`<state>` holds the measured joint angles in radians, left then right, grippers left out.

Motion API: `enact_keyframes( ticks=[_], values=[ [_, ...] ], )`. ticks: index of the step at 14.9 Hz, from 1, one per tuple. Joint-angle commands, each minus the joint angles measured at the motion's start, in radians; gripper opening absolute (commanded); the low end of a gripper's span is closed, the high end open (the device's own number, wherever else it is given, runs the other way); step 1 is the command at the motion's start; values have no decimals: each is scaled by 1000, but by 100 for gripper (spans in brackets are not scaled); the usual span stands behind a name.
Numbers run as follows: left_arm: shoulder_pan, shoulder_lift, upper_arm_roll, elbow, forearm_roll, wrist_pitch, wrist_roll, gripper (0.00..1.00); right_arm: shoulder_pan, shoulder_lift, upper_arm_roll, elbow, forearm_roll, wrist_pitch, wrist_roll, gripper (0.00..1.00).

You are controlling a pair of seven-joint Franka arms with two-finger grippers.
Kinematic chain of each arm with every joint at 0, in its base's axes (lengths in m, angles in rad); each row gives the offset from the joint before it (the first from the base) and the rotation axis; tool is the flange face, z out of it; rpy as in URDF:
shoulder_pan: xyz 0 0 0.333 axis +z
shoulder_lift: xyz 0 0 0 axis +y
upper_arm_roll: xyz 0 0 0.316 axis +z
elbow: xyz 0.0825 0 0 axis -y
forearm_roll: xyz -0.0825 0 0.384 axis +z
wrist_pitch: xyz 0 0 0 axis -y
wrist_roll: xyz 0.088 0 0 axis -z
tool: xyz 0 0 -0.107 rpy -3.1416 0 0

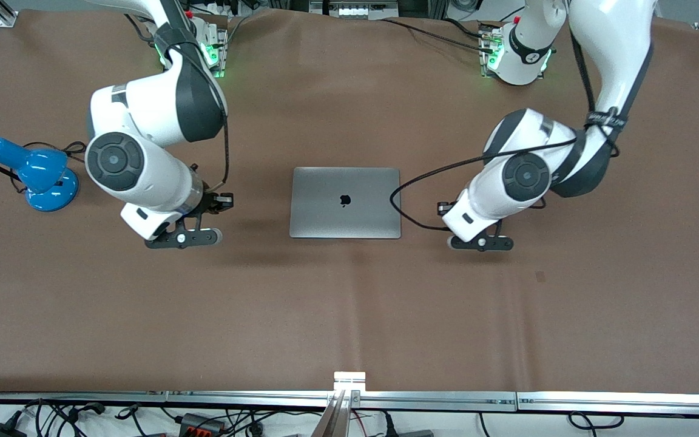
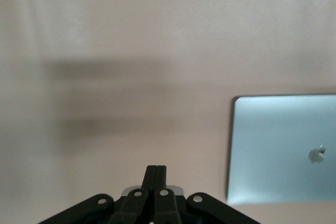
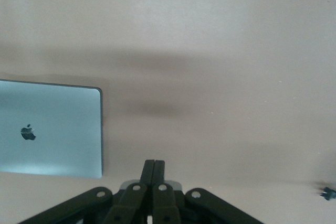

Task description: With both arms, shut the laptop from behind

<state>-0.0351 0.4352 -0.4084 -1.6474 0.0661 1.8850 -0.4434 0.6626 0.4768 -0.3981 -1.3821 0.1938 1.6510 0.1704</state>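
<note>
The space-grey laptop (image 1: 345, 203) lies flat and shut in the middle of the table, lid up with the dark apple logo showing. It also shows in the left wrist view (image 2: 283, 150) and in the right wrist view (image 3: 50, 128). My left gripper (image 1: 482, 243) hangs over bare table beside the laptop, toward the left arm's end; its fingers (image 2: 156, 174) are pressed together on nothing. My right gripper (image 1: 183, 238) hangs over bare table beside the laptop, toward the right arm's end; its fingers (image 3: 154, 170) are pressed together on nothing.
A blue desk lamp (image 1: 40, 175) with a black cord sits near the table edge at the right arm's end. A small black object (image 3: 328, 192) lies on the table in the right wrist view. Brown cloth covers the table (image 1: 349, 315).
</note>
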Motion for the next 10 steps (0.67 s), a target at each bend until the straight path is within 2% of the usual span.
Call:
enact_keyframes(
  ticks=[1, 2, 3, 4, 5, 8, 10],
  values=[
    [52, -81, -6, 15, 24, -151, 87, 0, -6, -6, -30, 60, -10, -72, -34, 10],
    [73, -99, -6, 29, 23, -194, 118, 0, -6, -7, -47, 72, -10, -74, -19, 93],
    [84, -136, 2, 25, 21, -219, 164, 0, -5, -7, -85, 81, -4, -69, -19, 100],
    [87, -173, 11, 12, 21, -231, 210, 0, -6, -7, -103, 104, -2, -69, -25, 100],
    [83, -205, 54, 11, 20, -259, 244, 0, -8, -9, -108, 130, -7, -77, -31, 100],
    [60, -300, 198, -9, 7, -294, 368, 2, -17, -9, -177, 158, 6, -89, -31, 100],
    [60, -380, 258, -50, 3, -320, 425, 19, -52, -30, -182, 195, 10, -89, -38, 100]
  ],
)
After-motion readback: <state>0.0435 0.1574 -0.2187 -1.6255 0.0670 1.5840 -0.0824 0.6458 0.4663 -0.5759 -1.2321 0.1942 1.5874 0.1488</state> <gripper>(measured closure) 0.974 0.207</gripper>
